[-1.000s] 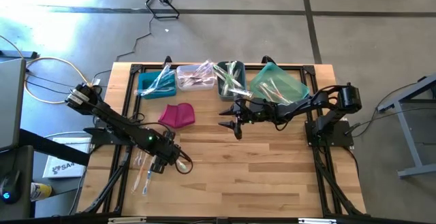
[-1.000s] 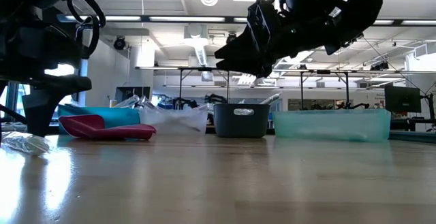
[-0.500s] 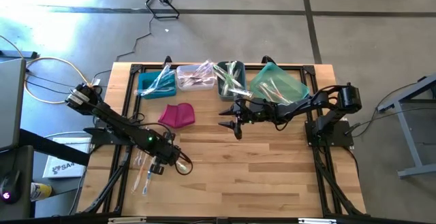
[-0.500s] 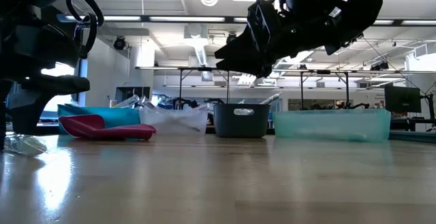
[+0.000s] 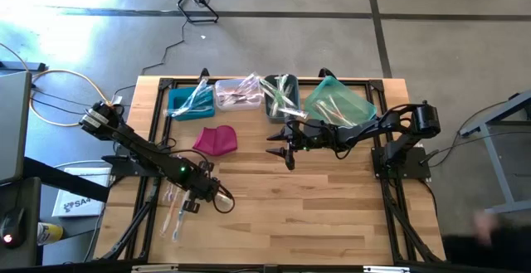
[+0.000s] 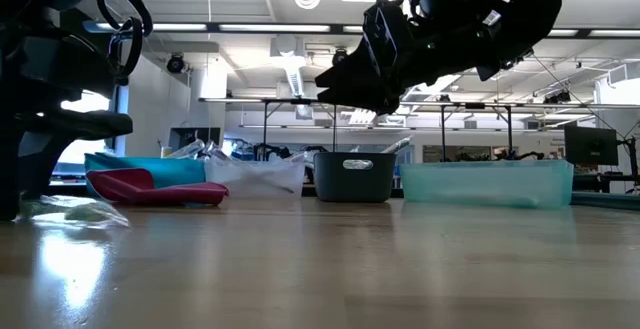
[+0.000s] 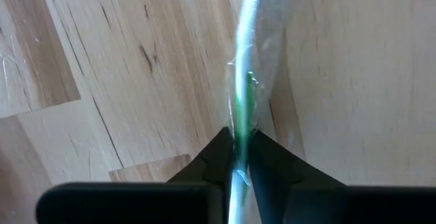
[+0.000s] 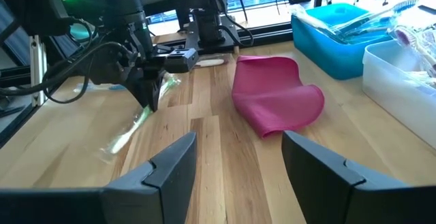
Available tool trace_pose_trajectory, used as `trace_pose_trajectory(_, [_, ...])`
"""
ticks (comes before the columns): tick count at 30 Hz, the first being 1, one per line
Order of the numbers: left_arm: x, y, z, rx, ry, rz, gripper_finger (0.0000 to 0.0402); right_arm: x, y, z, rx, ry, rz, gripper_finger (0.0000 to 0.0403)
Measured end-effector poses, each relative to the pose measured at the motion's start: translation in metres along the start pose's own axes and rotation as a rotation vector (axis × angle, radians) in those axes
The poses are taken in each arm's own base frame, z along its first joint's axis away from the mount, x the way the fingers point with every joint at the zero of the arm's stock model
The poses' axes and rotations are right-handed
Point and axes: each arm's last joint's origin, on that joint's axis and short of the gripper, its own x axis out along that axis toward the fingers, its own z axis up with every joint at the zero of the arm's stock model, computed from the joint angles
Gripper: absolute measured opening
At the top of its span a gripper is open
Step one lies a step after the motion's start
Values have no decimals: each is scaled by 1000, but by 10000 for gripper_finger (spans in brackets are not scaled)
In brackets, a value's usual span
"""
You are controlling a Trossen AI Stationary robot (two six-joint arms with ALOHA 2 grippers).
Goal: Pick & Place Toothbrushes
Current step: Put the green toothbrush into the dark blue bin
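The jaws of the left gripper (image 7: 238, 157) were closed narrowly on a green toothbrush (image 7: 245, 105) in clear wrapping, the handle pinched between the two dark fingers (image 7: 216, 154) over the wooden worktop (image 7: 102, 67).

High view: the left gripper (image 5: 192, 202) was at the front-left part of the worktop (image 5: 315, 215), with loose toothbrushes (image 5: 172, 215) lying just beside it. The right gripper (image 5: 282, 148) hung near the worktop's middle, close to the magenta pouch (image 5: 216, 139). More toothbrushes filled the blue bin (image 5: 189, 102), clear bin (image 5: 238, 93), grey bin (image 5: 281, 95) and teal bin (image 5: 337, 102) along the far edge.

Low view: a wrapped toothbrush (image 6: 75, 211) lay on the worktop at the left gripper's fingertips. The right gripper (image 6: 365, 74) was raised above the surface.

Right wrist view: the jaws of the right gripper (image 8: 238, 159) stood wide apart and empty. Beyond them, the left gripper (image 8: 151, 91) pinched the wrapped toothbrush (image 8: 133, 130), whose far end rested on the worktop.
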Motion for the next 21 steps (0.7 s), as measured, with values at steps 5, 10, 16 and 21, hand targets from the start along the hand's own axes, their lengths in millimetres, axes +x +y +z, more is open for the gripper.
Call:
trace_pose_trajectory(5, [0,0,0,0,-1,0,23,0,0,0,0,0,0,207])
trace_pose_trajectory(10, [0,0,0,0,-2,0,24,0,0,0,0,0,-1,207])
trace_pose_trajectory(16, [0,0,0,0,-3,-1,26,0,0,0,2,0,0,207])
trace_pose_trajectory(21, [0,0,0,0,-3,-1,26,0,0,0,3,1,0,207])
